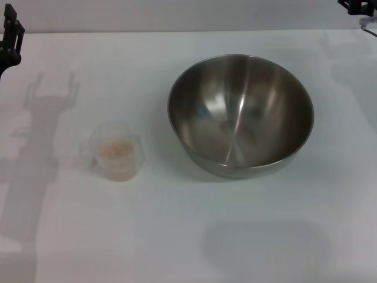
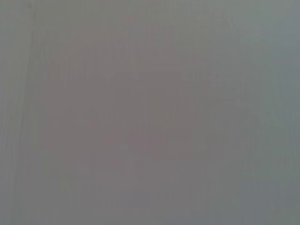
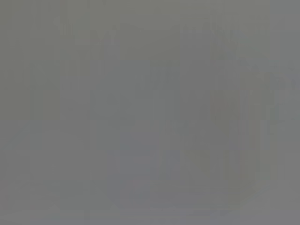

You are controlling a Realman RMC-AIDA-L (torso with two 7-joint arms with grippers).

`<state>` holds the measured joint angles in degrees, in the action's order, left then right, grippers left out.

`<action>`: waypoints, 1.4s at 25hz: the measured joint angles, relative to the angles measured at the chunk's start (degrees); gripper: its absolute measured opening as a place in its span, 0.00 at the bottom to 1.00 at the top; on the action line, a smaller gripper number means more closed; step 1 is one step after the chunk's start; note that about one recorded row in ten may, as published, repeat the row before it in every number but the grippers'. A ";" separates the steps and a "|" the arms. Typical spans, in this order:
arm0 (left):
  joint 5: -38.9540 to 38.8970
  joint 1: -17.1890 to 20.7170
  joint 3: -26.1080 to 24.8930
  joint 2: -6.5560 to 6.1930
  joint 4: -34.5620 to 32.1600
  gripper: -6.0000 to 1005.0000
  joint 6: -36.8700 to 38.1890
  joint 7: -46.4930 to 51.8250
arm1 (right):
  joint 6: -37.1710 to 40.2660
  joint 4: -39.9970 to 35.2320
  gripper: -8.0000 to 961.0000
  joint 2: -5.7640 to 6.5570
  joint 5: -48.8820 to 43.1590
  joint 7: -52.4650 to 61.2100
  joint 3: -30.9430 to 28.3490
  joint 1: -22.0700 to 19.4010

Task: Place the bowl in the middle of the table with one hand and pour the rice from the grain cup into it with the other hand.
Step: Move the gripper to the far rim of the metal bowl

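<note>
We saw the table [image 1: 188,236], white and flat, filling almost the whole head view. On it the bowl [image 1: 240,115] sat upright, right of centre and a bit toward the far side, shiny inside, nothing in it that we could make out. The grain cup [image 1: 115,151] stood upright on the table to the left of the bowl, well apart from it, handle toward the left. The rice [image 1: 116,150] lay inside the cup as a small pale heap. The left gripper [image 1: 10,38] showed only as a dark piece at the far left edge, away from the cup; it was open. The right gripper [image 1: 357,8] poked in at the far right corner, clear of the bowl; whether it was released or clenched we could not tell. Both wrist views gave only blank grey surface.
</note>
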<state>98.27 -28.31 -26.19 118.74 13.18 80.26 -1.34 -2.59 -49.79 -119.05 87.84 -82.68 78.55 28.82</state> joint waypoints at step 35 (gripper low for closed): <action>-0.01 0.22 0.36 0.09 0.43 0.69 -0.02 0.28 | -76.04 -16.96 0.74 1.99 -26.80 19.67 -36.70 -3.21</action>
<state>98.26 -28.08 -25.84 118.83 13.61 80.24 -1.05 -78.62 -66.75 -117.06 61.04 -63.02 41.86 25.61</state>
